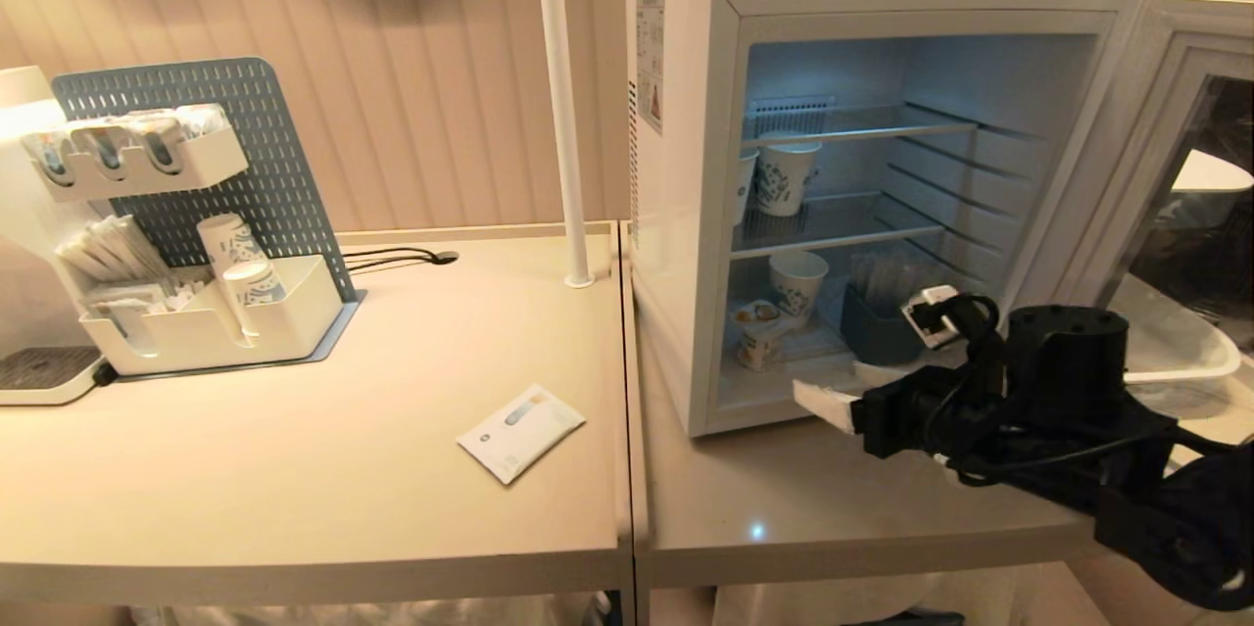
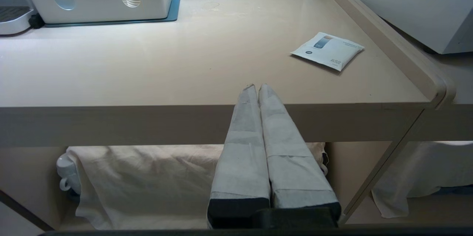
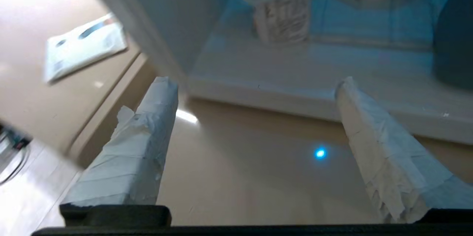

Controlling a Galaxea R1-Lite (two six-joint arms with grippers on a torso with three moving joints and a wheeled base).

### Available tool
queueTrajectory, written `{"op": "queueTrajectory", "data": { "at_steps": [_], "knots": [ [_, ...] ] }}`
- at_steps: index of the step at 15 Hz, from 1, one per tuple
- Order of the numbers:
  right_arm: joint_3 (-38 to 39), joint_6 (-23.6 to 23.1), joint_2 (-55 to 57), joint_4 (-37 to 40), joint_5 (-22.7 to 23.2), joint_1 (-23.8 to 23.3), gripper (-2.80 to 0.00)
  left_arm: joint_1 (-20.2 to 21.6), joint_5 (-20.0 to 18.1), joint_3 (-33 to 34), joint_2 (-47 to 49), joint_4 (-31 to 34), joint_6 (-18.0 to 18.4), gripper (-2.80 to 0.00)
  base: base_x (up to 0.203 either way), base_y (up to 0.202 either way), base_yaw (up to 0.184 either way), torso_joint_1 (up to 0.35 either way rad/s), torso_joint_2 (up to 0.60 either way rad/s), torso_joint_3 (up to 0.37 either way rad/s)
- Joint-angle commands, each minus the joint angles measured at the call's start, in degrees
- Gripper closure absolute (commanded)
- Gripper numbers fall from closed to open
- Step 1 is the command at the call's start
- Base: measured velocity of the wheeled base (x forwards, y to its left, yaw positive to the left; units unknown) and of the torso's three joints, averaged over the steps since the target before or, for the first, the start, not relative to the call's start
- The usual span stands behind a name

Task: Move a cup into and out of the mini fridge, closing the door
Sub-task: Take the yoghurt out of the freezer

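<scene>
The mini fridge [image 1: 686, 215] stands on the right table with its door [image 1: 1127, 166] swung wide open to the right. The cup [image 1: 759, 332], small and white with an orange-printed lid, sits on the fridge floor near the left wall; in the right wrist view the cup [image 3: 282, 18] is straight ahead. My right gripper [image 1: 843, 393] hovers just outside the fridge's front lip, open with nothing between its taped fingers [image 3: 155, 118]. My left gripper [image 2: 257, 87] is shut and empty, parked at the left table's front edge, outside the head view.
Patterned paper cups stand on the middle shelf [image 1: 784, 175] and the floor [image 1: 795, 278], beside a dark bin [image 1: 877, 332]. A white sachet [image 1: 521, 430] lies on the left table. A pegboard organiser [image 1: 196, 313] and a white pole [image 1: 563, 117] stand behind.
</scene>
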Motion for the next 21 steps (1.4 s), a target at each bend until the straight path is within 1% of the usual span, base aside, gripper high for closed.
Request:
{"op": "queueTrajectory", "data": {
  "at_steps": [1, 3, 5, 7, 10, 15, 18, 21],
  "knots": [
    [-1.14, 1.37, 10.16, -9.06, -4.79, 1.3, -2.8, 0.0, 0.05, 0.0, 0.09, -0.02, -0.04, 0.0, 0.0, 0.0, 0.0, 0.0, 0.0, 0.0],
    [-4.98, 2.35, 14.68, -11.85, -9.71, 1.48, -2.8, 0.0, 0.05, 0.0, 0.09, -0.02, -0.04, 0.0, 0.0, 0.0, 0.0, 0.0, 0.0, 0.0],
    [-8.87, 2.84, 17.15, -11.87, -11.52, 1.47, -2.8, 0.0, 0.05, 0.0, 0.09, -0.02, -0.04, 0.0, 0.0, 0.0, 0.0, 0.0, 0.0, 0.0],
    [-12.78, 3.46, 18.33, -10.0, -12.87, 1.43, -2.8, 0.0, 0.05, 0.0, 0.09, -0.02, -0.04, 0.0, 0.0, 0.0, 0.0, 0.0, 0.0, 0.0],
    [-18.62, 4.63, 19.25, -4.54, -13.35, 0.88, -2.8, 0.0, 0.05, 0.0, 0.09, -0.02, -0.05, 0.0, 0.0, 0.0, 0.0, 0.0, 0.0, 0.0],
    [-23.89, 4.59, 20.13, 2.08, -13.28, 0.85, -2.8, 0.0, 0.05, 0.0, 0.09, -0.02, -0.13, 0.0, 0.0, 0.0, 0.0, 0.0, 0.0, 0.0],
    [-26.24, 4.5, 21.39, 2.88, -13.28, 0.85, -2.8, 0.0, 0.05, 0.0, 0.09, -0.02, -0.13, 0.0, 0.0, 0.0, 0.0, 0.0, 0.0, 0.0],
    [-27.01, 4.5, 21.99, 2.95, -13.28, 0.85, -2.8, 0.0, 0.05, 0.0, 0.09, -0.02, -0.13, 0.0, 0.0, 0.0, 0.0, 0.0, 0.0, 0.0]
  ]
}}
